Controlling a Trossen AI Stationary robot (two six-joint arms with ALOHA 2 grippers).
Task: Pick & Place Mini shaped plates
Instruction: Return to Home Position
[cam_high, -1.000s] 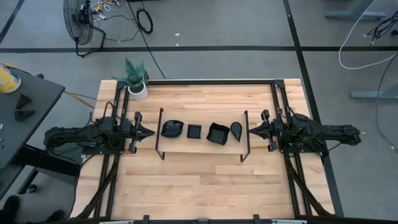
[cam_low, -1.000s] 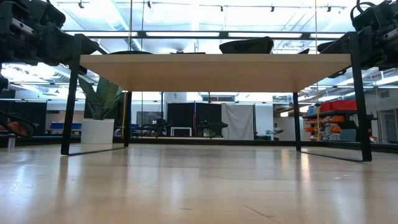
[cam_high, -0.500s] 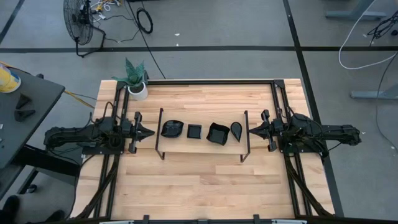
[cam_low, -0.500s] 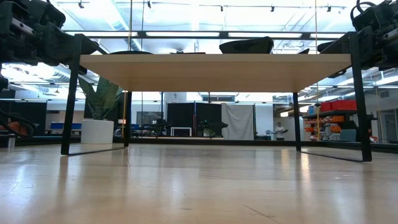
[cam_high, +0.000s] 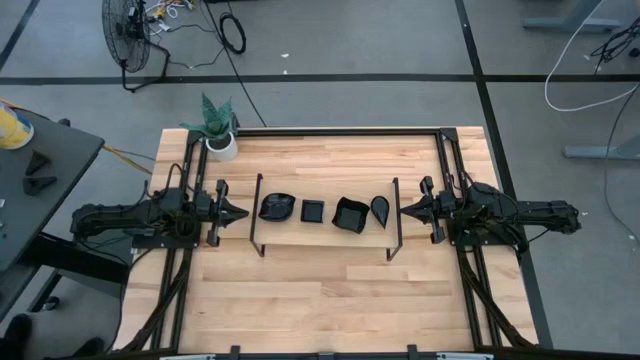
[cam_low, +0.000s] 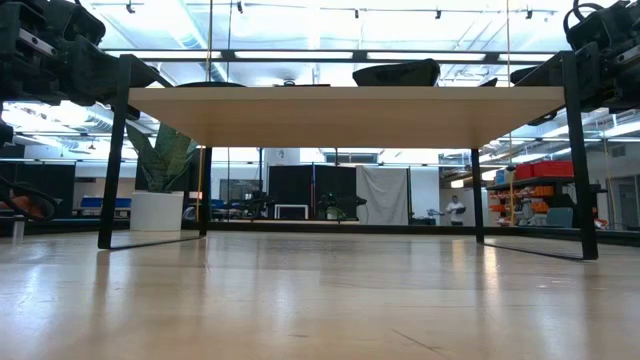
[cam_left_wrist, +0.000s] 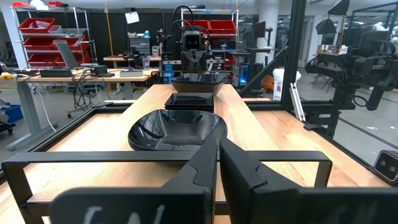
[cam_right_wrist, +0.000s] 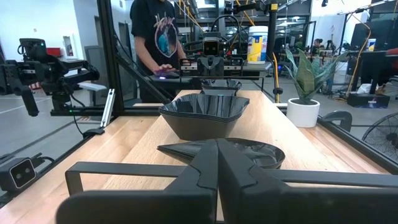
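Observation:
Several mini shaped plates lie in a row on a raised wooden shelf (cam_high: 325, 232) carried by a thin black wire frame (cam_high: 258, 215): a wavy leaf dish (cam_high: 277, 207), a small square (cam_high: 313, 211), a larger square dish (cam_high: 350, 214) and a teardrop (cam_high: 381, 208). My left gripper (cam_high: 241, 213) stands shut at the shelf's left end and points level at the leaf dish (cam_left_wrist: 177, 129). At the right end my right gripper (cam_high: 404, 209) is also shut and aims level at the teardrop (cam_right_wrist: 249, 151). Neither gripper touches anything.
A white pot with a green plant (cam_high: 220, 135) stands at the table's far left corner. The shelf's frame legs (cam_low: 112, 160) stand on the table between the two grippers. A person (cam_right_wrist: 155, 43) stands beyond the table.

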